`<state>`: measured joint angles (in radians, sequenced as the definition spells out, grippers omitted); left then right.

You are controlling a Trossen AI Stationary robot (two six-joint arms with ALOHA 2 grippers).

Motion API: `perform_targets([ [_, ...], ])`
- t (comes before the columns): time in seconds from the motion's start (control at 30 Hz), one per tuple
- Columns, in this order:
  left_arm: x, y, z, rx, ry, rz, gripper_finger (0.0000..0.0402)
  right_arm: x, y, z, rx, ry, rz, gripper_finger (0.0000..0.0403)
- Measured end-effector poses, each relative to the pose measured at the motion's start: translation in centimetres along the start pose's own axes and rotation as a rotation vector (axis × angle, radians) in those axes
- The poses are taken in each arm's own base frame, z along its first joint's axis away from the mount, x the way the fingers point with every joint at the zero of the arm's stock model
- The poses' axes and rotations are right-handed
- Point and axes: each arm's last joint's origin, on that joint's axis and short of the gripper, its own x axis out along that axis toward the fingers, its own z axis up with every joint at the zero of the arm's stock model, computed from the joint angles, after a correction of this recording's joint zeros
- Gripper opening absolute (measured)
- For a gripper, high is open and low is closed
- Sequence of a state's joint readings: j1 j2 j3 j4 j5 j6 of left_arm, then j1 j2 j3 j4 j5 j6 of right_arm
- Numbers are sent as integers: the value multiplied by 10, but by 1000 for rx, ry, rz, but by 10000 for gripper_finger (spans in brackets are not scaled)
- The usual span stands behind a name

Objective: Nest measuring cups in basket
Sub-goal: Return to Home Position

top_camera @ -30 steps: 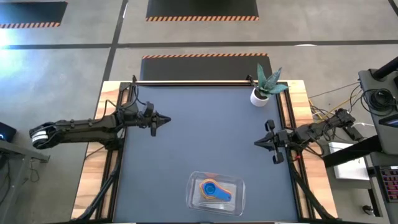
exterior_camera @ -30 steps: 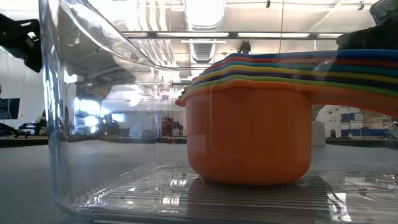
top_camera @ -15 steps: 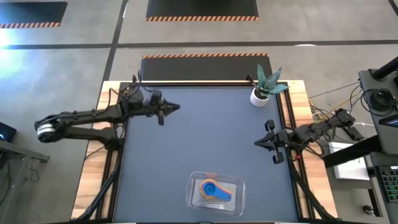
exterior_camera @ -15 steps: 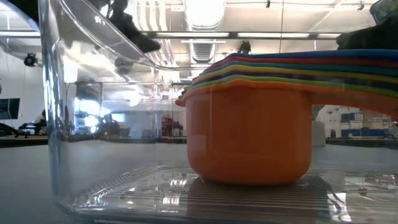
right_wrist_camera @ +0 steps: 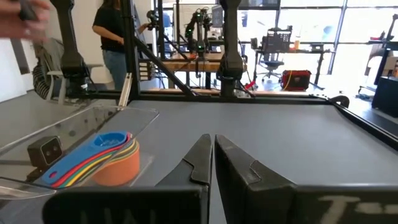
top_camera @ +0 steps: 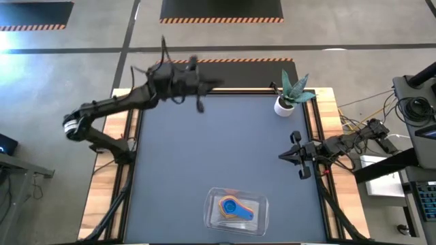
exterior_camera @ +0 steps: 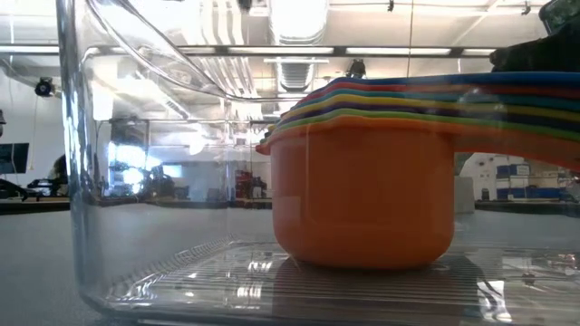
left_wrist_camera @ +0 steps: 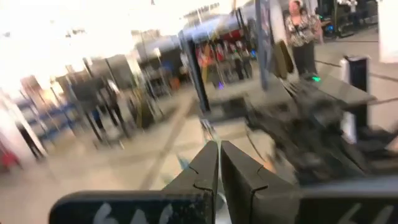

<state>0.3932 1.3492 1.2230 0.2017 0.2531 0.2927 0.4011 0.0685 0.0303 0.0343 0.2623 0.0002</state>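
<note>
Up at the table's [top_camera: 218, 136] far edge, the left gripper [top_camera: 204, 83] has retreated, closed and empty like the right gripper [top_camera: 283, 156]; measuring cups [top_camera: 234, 206] sit nested in the basket [top_camera: 212, 197], seemingly done.

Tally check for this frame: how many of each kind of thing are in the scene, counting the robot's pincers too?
Measuring cups, nested in one stack inside the basket: 7
Basket: 1
Potted plant: 1
Left pincer by the table's far edge and right pincer by its right edge, both shut: 2
Total: 11
</note>
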Motion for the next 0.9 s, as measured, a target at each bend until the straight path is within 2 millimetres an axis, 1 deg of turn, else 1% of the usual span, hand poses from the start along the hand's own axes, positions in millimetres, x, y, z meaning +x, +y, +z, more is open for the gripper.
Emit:
perform_targets([
  [0.13,33,23,45,92,-105,47,0,0,0,0,0,0,0,8],
  [0.2,45,36,65,65,-88,87,0,0,0,0,0,0,0,8],
  [0.27,52,47,83,6,28,134,0,0,0,0,0,0,0,8],
  [0.37,50,59,107,-121,227,238,0,0,0,0,0,0,0,9],
  [0.4,50,62,114,-174,252,269,0,0,0,0,0,0,0,9],
  [0.43,53,62,115,-240,238,284,0,0,0,0,0,0,0,9],
  [0.47,45,58,121,-345,167,275,0,0,0,0,-1,1,0,9],
  [0.5,34,57,117,-429,182,252,0,0,0,0,0,-1,0,9],
  [0.53,24,51,116,-441,198,215,0,0,0,0,-1,2,-1,9],
  [0.57,8,46,119,-448,216,197,1,0,0,0,-1,3,-3,9],
  [0.6,-8,41,113,-460,285,178,2,0,0,-1,-3,9,-2,9],
  [0.63,-29,36,114,-463,309,172,2,0,0,-1,-4,13,0,9],
  [0.67,-45,30,112,-466,320,171,3,1,0,-1,-5,15,-1,9],
  [0.73,-80,10,109,-465,301,149,4,1,0,-1,-5,16,-1,9],
  [0.77,-97,0,105,-462,266,123,4,1,0,-1,-5,17,-1,9],
  [0.83,-132,-21,95,-458,139,61,4,1,0,-2,-6,20,0,9],
  [0.9,-166,-41,74,-459,-14,14,4,1,0,-2,-8,24,0,9],
])
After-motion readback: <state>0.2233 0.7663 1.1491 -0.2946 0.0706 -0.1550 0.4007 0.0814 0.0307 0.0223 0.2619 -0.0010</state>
